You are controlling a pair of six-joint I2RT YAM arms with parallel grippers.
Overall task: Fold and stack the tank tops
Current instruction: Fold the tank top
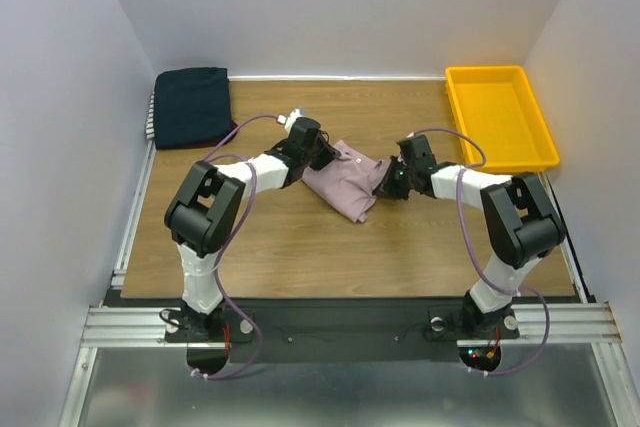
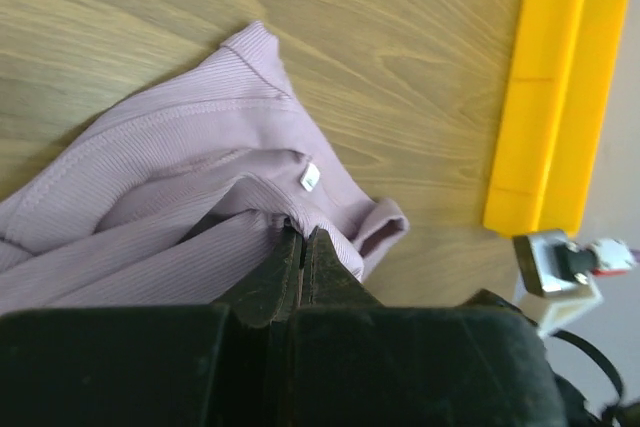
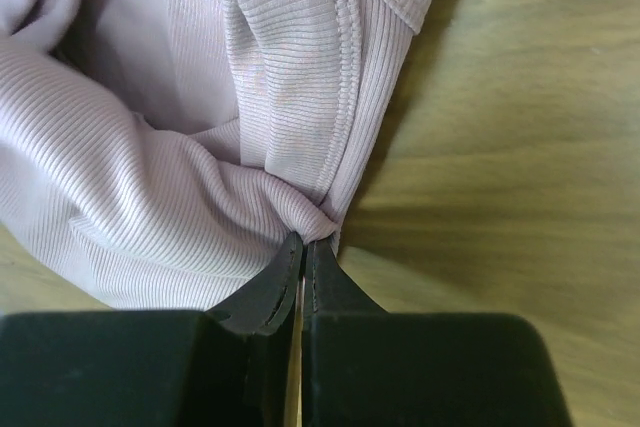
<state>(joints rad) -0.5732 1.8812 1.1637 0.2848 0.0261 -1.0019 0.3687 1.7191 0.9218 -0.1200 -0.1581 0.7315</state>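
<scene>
A pale dusty-pink tank top [image 1: 345, 187] lies bunched in the middle of the wooden table. My left gripper [image 1: 328, 157] is at its far left edge, shut on a fold of the pink cloth [image 2: 200, 177]; the closed tips [image 2: 303, 237] bite in below the white label [image 2: 309, 178]. From the other side, my right gripper [image 1: 385, 185] pinches the top's right edge. Its tips [image 3: 305, 244] are shut on a gathered fold of ribbed pink cloth [image 3: 150, 197]. A folded stack of tank tops [image 1: 192, 105] sits at the back left, dark navy uppermost, with a striped edge [image 1: 152, 117] showing.
A yellow plastic tray [image 1: 548, 132] stands at the back right, and in the left wrist view the tray [image 2: 545, 97] shows beyond the cloth. White walls close in the table on three sides. A metal rail runs along the left edge.
</scene>
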